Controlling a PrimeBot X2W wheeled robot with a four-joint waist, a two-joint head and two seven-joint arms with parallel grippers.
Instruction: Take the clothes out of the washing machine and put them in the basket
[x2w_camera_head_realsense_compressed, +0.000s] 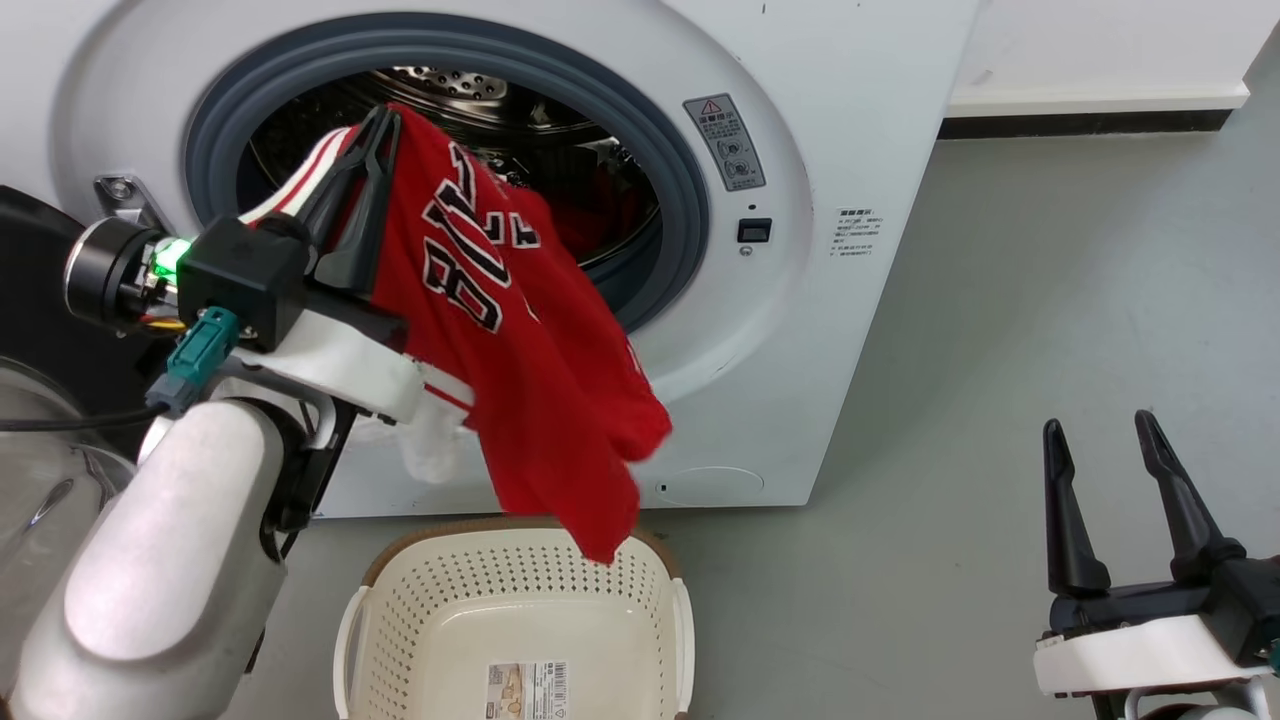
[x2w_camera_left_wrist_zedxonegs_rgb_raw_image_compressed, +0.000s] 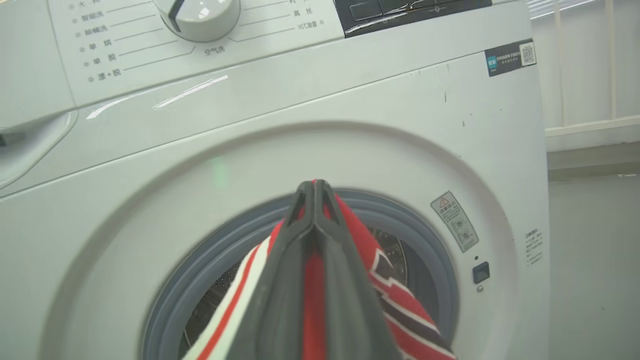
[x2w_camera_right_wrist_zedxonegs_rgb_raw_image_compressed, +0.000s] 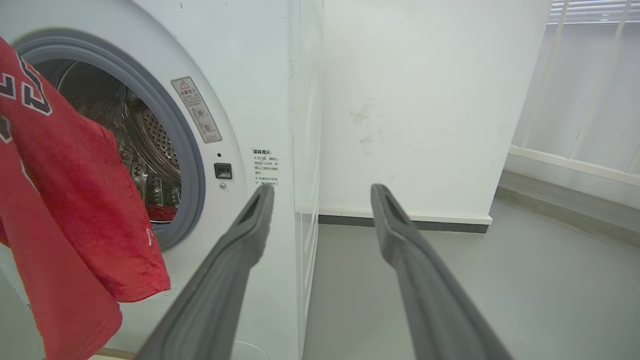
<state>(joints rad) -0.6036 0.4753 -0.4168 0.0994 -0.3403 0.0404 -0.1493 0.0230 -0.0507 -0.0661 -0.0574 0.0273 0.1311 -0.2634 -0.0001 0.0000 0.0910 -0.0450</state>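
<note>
One jersey (x2w_camera_head_realsense_compressed: 520, 360), red: out of the drum (x2w_camera_head_realsense_compressed: 450, 85), hanging from your left tool (x2w_camera_head_realsense_compressed: 383, 118), which is clamped on its striped edge before the washer (x2w_camera_head_realsense_compressed: 850, 120) opening. Its lowest corner hangs over the far rim of the basket (x2w_camera_head_realsense_compressed: 420, 545).
Basket: on the floor (x2w_camera_head_realsense_compressed: 1000, 330) against the washer front, holding no clothes.
Some red cloth (x2w_camera_head_realsense_compressed: 590, 215): lying deep in the drum; you cannot tell how many pieces.
Right tool (x2w_camera_head_realsense_compressed: 1097, 422): fingers wide apart, empty, well off to the right.
Progress, as judged: first piece lifted, not yet dropped; the remainder is yours to fetch.
</note>
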